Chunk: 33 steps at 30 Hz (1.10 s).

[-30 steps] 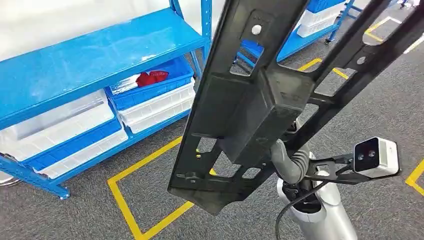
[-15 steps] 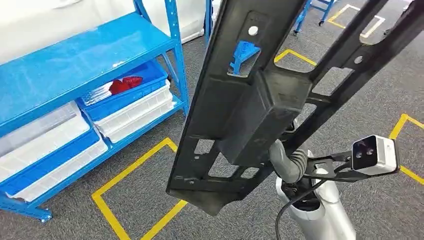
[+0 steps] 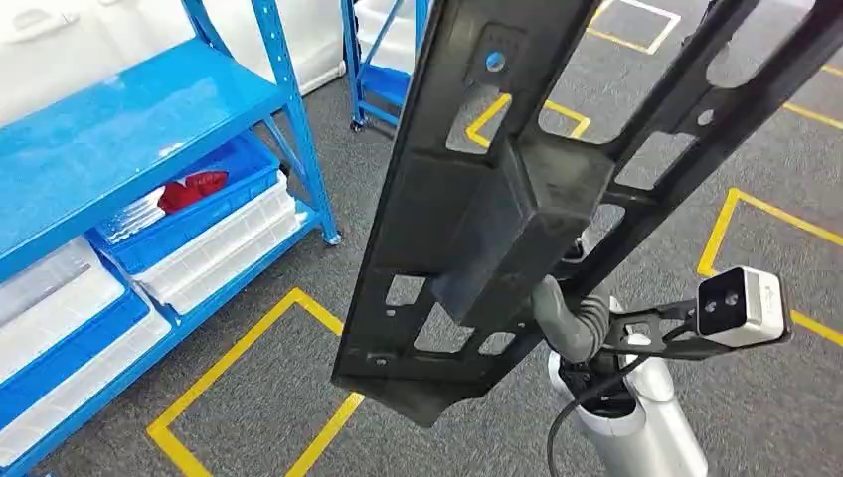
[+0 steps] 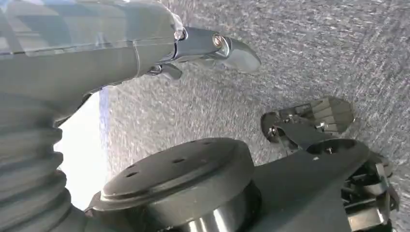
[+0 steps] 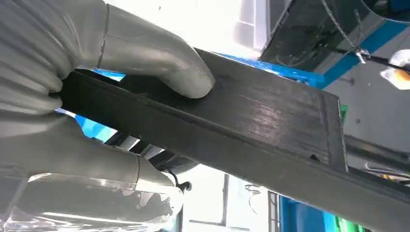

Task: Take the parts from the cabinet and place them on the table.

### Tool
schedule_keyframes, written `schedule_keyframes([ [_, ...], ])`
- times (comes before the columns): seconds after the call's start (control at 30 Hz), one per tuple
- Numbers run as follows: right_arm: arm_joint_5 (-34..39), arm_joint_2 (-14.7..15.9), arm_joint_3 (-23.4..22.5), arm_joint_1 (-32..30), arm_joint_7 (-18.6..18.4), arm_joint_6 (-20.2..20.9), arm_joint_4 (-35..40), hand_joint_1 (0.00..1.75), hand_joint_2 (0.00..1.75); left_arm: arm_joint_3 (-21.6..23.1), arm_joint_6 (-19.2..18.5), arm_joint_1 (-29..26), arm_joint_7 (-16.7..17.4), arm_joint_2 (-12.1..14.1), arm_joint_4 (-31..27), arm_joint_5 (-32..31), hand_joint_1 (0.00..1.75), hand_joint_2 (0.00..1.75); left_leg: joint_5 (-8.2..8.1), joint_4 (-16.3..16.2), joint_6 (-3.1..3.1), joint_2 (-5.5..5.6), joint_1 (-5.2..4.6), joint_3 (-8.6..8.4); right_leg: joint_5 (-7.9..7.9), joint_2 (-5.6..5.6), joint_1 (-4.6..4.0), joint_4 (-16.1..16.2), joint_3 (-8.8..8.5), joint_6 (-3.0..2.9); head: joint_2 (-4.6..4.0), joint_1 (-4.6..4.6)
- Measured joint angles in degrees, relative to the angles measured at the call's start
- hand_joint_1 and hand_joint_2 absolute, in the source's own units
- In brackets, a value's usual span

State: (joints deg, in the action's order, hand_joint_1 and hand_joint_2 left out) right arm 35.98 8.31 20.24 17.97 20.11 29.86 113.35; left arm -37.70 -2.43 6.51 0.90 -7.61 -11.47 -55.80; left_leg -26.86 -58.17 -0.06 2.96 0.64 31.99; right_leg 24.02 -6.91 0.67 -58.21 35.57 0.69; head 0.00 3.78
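The fingers [image 5: 159, 72] of the right hand [image 5: 72, 96] are clamping one black part [image 3: 497, 199]: in the right wrist view the thick grey thumb is pressing on one face of a flat black bar while another finger is lying under it, so the bar is sitting between them. In the head view the right hand [image 3: 567, 323] is gripping that part near its lower end, and the part is rising from the hand as a long black frame with cut-out openings and a boxy block at its middle, tilting up and away across the centre of the scene, above the grey carpet floor [image 3: 258, 397]. The left hand [image 4: 212, 48] is hanging over the carpet with nothing in it, its fingers lying loosely apart. To the left one blue shelf rack [image 3: 129, 119] is standing, carrying several white and blue bins [image 3: 209, 238]; one red item [image 3: 194, 187] is lying in a blue bin. A second blue rack [image 3: 383, 60] is standing farther off. Yellow tape lines [image 3: 249, 348] are marking the floor.
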Motion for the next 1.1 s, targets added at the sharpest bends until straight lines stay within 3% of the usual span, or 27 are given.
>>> schedule_keyframes([
  [0.03, 0.00, 0.00, -0.04, 0.04, 0.00, -0.04, 0.00, 1.66, 1.75, 0.00, 0.00, 0.06, -0.02, -0.11, 0.00, 0.00, 0.00, 1.75, 0.41, 0.71, 0.57, -0.73, 0.60, -0.26, 0.20, -0.08, 0.02, -0.17, 0.13, 0.30, 0.00, 0.00],
  [0.07, 0.00, 0.00, -0.07, 0.16, 0.04, -0.02, 0.02, 1.66, 1.75, 0.00, 0.00, 0.15, -0.07, -0.11, 0.00, -0.02, 0.00, 1.75, 0.55, 0.85, 0.98, -1.47, 0.44, -0.40, 1.38, 3.18, -0.23, -1.82, 0.73, 0.44, 0.00, 0.00],
  [0.13, -0.02, 0.00, -0.04, 0.21, 0.04, -0.02, 0.02, 1.66, 1.75, 0.00, -0.02, 0.05, -0.09, -0.11, 0.00, -0.04, 0.00, 1.75, 0.49, 0.84, 1.26, -2.69, 0.22, -0.37, 5.46, 5.81, -0.18, -9.69, 4.58, 0.72, 0.00, 0.00],
  [0.2, -0.04, 0.00, -0.02, -0.03, 0.04, 0.00, 0.00, 1.66, 1.75, 0.00, -0.07, -0.03, -0.07, -0.07, 0.00, -0.04, 0.00, 1.75, 0.41, 0.76, 1.39, -4.06, -0.05, -0.27, 8.02, 6.44, 0.07, -17.64, 8.60, 0.89, 0.00, 0.00],
  [0.23, -0.04, 0.00, -0.02, -0.18, 0.04, 0.04, 0.00, 1.66, 1.75, 0.00, -0.07, 0.01, -0.09, -0.07, 0.00, 0.02, 0.00, 1.75, 0.35, 0.73, 1.40, -4.77, -0.11, -0.28, 7.27, 6.61, 0.11, -17.93, 8.79, 0.89, 0.00, 0.00],
  [0.27, -0.09, 0.00, -0.02, -0.25, 0.04, 0.13, 0.00, 1.66, 1.75, 0.00, -0.07, 0.05, -0.09, -0.07, 0.00, 0.11, 0.00, 1.75, 0.27, 0.72, 1.37, -5.29, -0.17, -0.34, 5.72, 6.74, 0.09, -15.73, 7.62, 0.79, 0.00, 0.00],
  [0.33, -0.17, 0.02, -0.04, -0.27, 0.02, 0.42, 0.02, 1.66, 1.75, 0.00, -0.04, 0.14, -0.09, -0.09, 0.00, 0.35, 0.00, 1.75, 0.10, 0.72, 1.21, -6.29, -0.27, -0.59, 1.16, 7.77, -0.06, -5.57, 2.06, 0.24, 0.00, 0.00],
  [0.37, -0.15, 0.02, -0.07, -0.17, 0.04, 0.64, 0.04, 1.66, 1.75, 0.00, -0.02, 0.14, -0.09, -0.11, 0.00, 0.44, 0.00, 1.75, -0.03, 0.72, 1.03, -6.78, -0.37, -0.78, 0.57, 10.04, -0.41, -0.53, -0.62, -0.22, 0.00, 0.00],
  [0.4, -0.15, 0.02, -0.07, -0.13, 0.04, 0.85, 0.04, 1.66, 1.75, -0.02, 0.00, 0.12, -0.09, -0.13, 0.00, 0.46, 0.00, 1.75, -0.21, 0.62, 0.70, -7.02, -0.83, -0.69, 0.84, 10.65, -0.94, -0.11, -0.78, -0.51, 0.00, 0.00],
  [0.5, -0.13, 0.04, -0.20, -0.23, 0.04, 1.05, 0.04, 1.66, 1.75, -0.13, 0.15, 0.14, -0.07, -0.13, 0.00, 0.52, 0.00, 1.75, -0.29, 0.98, -0.13, -8.39, -0.61, -1.04, 0.74, 8.69, -1.16, -0.02, -0.41, -1.15, 0.00, 0.00],
  [0.53, -0.09, 0.04, -0.24, -0.24, 0.07, 1.07, 0.07, 1.66, 1.75, -0.13, 0.20, 0.16, -0.07, -0.13, 0.00, 0.52, 0.00, 1.75, -0.48, 0.95, -0.45, -8.63, -0.79, -1.21, 0.46, 8.21, -0.79, 0.51, -0.61, -1.57, 0.00, 0.00],
  [0.57, -0.07, 0.04, -0.35, -0.24, 0.13, 1.14, 0.13, 1.66, 1.75, -0.18, 0.22, 0.12, -0.09, -0.11, 0.00, 0.52, 0.00, 1.75, -1.46, -0.24, -0.82, -5.95, -0.44, -0.82, 0.17, 7.71, -0.45, 0.95, -0.93, -1.87, 0.00, 0.00],
  [0.6, -0.07, 0.00, -0.44, -0.17, 0.15, 1.14, 0.13, 1.66, 1.75, -0.22, 0.22, 0.10, -0.09, -0.11, 0.00, 0.52, 0.00, 1.75, -3.50, -3.12, -0.86, -4.48, -0.36, 0.46, 0.12, 7.45, -0.38, 0.94, -0.92, -2.13, 0.00, 0.02],
  [0.67, -0.11, -0.09, -0.44, -0.33, 0.13, 1.18, 0.13, 1.66, 1.75, -0.35, 0.22, -0.09, -0.26, -0.11, 0.00, 0.61, 0.00, 1.75, -7.90, -12.09, -1.05, -3.46, -0.36, 4.59, 0.12, 6.47, -0.46, 0.93, -0.85, -2.30, 0.00, 0.02],
  [0.7, -0.20, -0.09, -0.44, -0.49, 0.13, 1.18, 0.11, 1.66, 1.75, -0.39, 0.22, 0.10, -0.28, -0.11, 0.00, 0.57, 0.00, 1.75, -9.18, -16.25, -1.14, -3.42, -0.36, 6.61, 0.13, 5.89, -0.52, 0.87, -0.81, -2.31, 0.00, 0.02],
  [0.73, -0.20, -0.09, -0.44, -0.65, 0.13, 1.14, 0.11, 1.66, 1.75, -0.44, 0.17, 0.21, -0.28, -0.11, 0.00, 0.57, 0.00, 1.75, -8.84, -17.49, -1.16, -3.41, -0.36, 7.27, 0.13, 5.36, -0.52, 0.83, -0.82, -2.31, 0.00, 0.00],
  [0.77, -0.39, -0.09, -0.44, -0.72, 0.11, 1.09, 0.11, 1.66, 1.75, -0.48, 0.17, 0.18, -0.28, -0.09, 0.00, 0.50, 0.00, 1.75, -7.28, -16.06, -1.11, -3.38, -0.36, 6.65, 0.14, 4.72, -0.49, 0.76, -0.87, -2.30, 0.00, 0.00],
  [0.83, -0.77, -0.09, -0.50, -0.77, -0.04, 1.05, 0.15, 1.66, 1.75, -0.48, 0.00, 0.04, -0.24, -0.07, 0.00, 0.33, 0.00, 1.75, -1.70, -6.77, -0.91, -2.70, -0.14, 2.51, 0.25, 3.19, -0.42, 0.45, -0.94, -2.06, 0.00, 0.00],
  [0.87, -0.88, -0.09, -0.57, -0.81, -0.04, 1.05, 0.17, 1.66, 1.75, -0.48, -0.07, -0.16, -0.22, -0.04, 0.00, 0.17, 0.00, 1.75, 0.60, -1.82, -0.82, -0.49, 0.15, 0.44, 0.38, 2.58, -0.36, 0.16, -0.77, -1.85, 0.00, 0.00],
  [0.9, -0.94, -0.11, -0.61, -0.79, -0.04, 1.05, 0.17, 1.66, 1.75, -0.48, -0.22, -0.28, -0.22, -0.04, 0.00, 0.07, 0.00, 1.75, -0.40, -0.35, -0.66, 1.54, 0.24, 0.01, 0.39, 2.04, -0.67, -0.31, -0.26, -1.46, 0.00, 0.02],
  [1.0, -1.14, -0.24, -0.74, -1.11, -0.15, 1.05, 0.24, 1.66, 1.75, -0.48, -0.37, -0.22, -0.13, -0.04, 0.02, 0.00, 0.00, 1.75, -0.37, -0.25, -0.02, 0.60, -0.09, 0.08, -0.23, 0.53, -0.20, -0.11, 0.55, -0.34, 0.00, 0.02],
  [1.03, -1.14, -0.24, -0.98, -1.21, -0.15, 1.03, 0.37, 1.66, 1.75, -0.48, -0.42, -0.12, -0.11, -0.11, 0.02, -0.04, 0.00, 1.75, 0.02, 0.40, 0.63, -0.09, 0.18, -0.18, -0.37, -0.19, -0.28, -0.02, 0.57, 0.21, 0.00, 0.02],
  [1.07, -1.16, -0.22, -1.12, -1.28, -0.17, 1.01, 0.37, 1.66, 1.75, -0.48, -0.46, -0.03, -0.07, -0.15, 0.02, -0.09, 0.00, 1.75, 0.29, 0.75, 1.03, -0.78, 0.30, -0.45, 0.09, 1.77, -0.08, -0.63, 0.66, 0.23, 0.00, 0.00],
  [1.1, -1.18, -0.24, -1.25, -1.07, -0.18, 0.98, 0.37, 1.66, 1.75, -0.48, -0.44, -0.04, -0.07, -0.20, 0.02, -0.11, 0.00, 1.75, 0.32, 0.88, 1.27, -1.36, 0.22, -0.55, 1.60, 4.38, -0.38, -2.69, 1.64, 0.50, 0.00, 0.00],
])
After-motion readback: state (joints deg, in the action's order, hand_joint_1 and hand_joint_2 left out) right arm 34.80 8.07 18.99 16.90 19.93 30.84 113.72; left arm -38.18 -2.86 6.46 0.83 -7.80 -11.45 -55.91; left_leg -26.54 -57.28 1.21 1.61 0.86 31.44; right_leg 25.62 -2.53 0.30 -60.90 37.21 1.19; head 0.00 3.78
